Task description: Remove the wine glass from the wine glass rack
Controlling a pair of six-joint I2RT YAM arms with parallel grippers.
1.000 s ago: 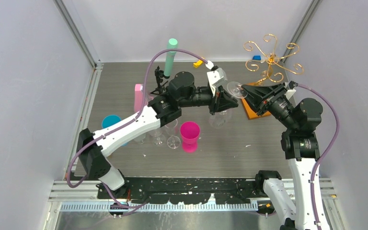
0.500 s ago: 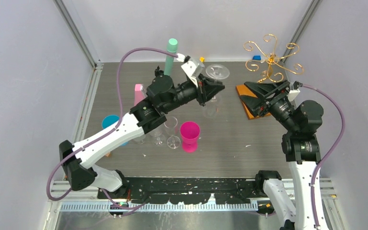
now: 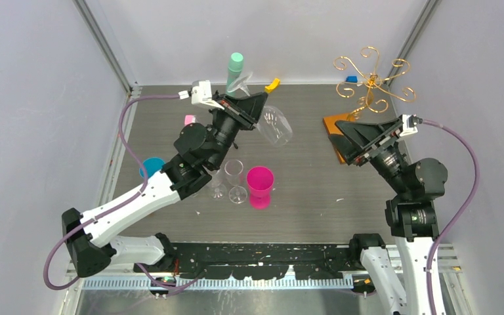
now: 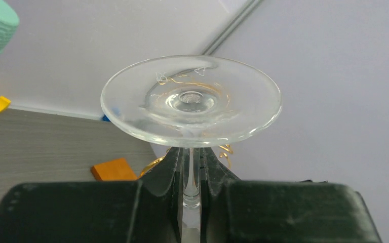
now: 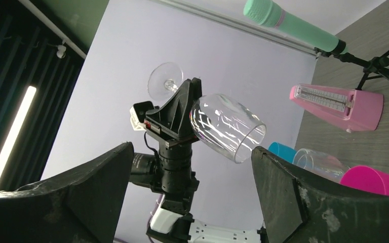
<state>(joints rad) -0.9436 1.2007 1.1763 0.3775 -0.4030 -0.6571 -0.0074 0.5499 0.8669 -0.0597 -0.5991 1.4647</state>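
Note:
The clear wine glass (image 3: 275, 125) hangs tilted in the air over the table's middle back, bowl toward the right. My left gripper (image 3: 254, 106) is shut on its stem. In the left wrist view the stem (image 4: 191, 174) runs between the closed fingers of the left gripper (image 4: 191, 158), with the round foot (image 4: 191, 100) above them. The gold wire wine glass rack (image 3: 371, 82) stands at the back right on its orange-brown base (image 3: 332, 126), with no glass on it. Beside that base my right gripper (image 3: 357, 141) stands wide open and empty. In the right wrist view the right gripper (image 5: 191, 152) faces the held wine glass (image 5: 226, 126).
Below the left arm stand a pink cup (image 3: 260, 182), several clear glasses (image 3: 235, 177) and a blue cup (image 3: 149, 166). A mint-green cylinder (image 3: 234, 69), a pink metronome (image 3: 189, 121) and a small yellow piece (image 3: 272, 84) sit at the back. Walls close in both sides.
My left arm swung the wine glass leftward and up, away from the right gripper and the rack. The right gripper opened wide and stayed beside the rack.

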